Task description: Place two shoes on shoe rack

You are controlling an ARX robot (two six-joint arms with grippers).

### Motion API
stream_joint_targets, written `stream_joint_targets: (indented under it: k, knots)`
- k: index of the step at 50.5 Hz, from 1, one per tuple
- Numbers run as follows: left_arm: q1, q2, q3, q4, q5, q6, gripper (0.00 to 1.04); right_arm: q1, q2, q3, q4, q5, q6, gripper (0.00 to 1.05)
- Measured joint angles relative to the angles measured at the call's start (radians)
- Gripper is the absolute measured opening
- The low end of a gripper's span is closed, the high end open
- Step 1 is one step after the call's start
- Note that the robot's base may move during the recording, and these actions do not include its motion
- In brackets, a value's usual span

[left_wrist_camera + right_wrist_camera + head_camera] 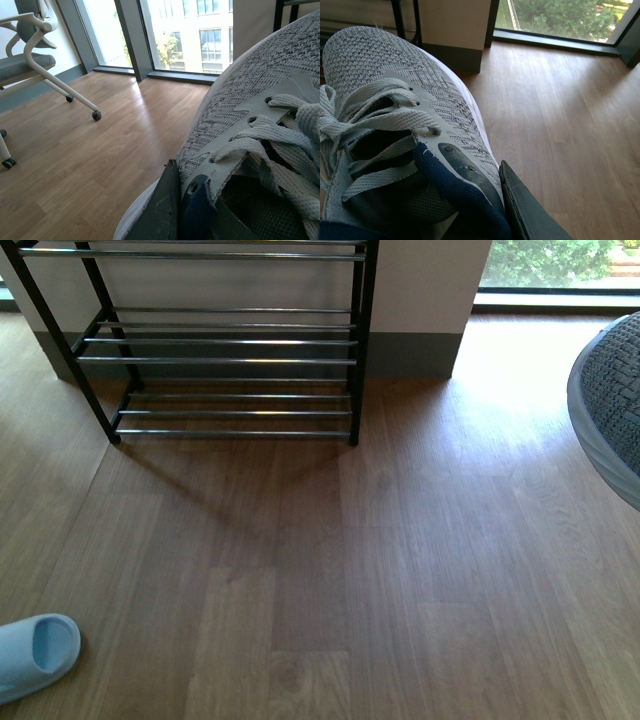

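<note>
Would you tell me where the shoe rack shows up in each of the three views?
Front view: shoe rack upper left, against the wall.
Left wrist view: only its black frame, the picture's top right corner, past the left arm's sneaker.
Right wrist view: black posts at the picture's top edge, beyond the right arm's sneaker.
Shared landmark: the beige wall behind the rack.

Wood floor with shoe rack and pale blue slide

Daylit room, overexposed windows, soft shadows.
Daylight through the windows blows out white and glares on the wooden floor. The shoe rack throws a faint shadow toward the camera, and the sneaker at the frame edge is blurred.
</note>
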Motion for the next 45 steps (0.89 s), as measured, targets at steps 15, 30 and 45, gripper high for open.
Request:
stream_joint_targets:
  k: [15, 30, 45]
  knots:
    - [0.000, 0.000, 0.000, 0.000, -0.006, 0.000, 0.02, 0.000, 0.000, 0.000, 0.000, -0.009, 0.000, 0.01]
    - [0.000, 0.000, 0.000, 0.000, -0.002, 0.000, 0.02, 0.000, -0.001, 0.000, 0.000, -0.006, 0.000, 0.01]
    - [0.000, 0.000, 0.000, 0.000, 0.000, 0.000, 0.02, 0.000, 0.000, 0.000, 0.000, -0.006, 0.000, 0.01]
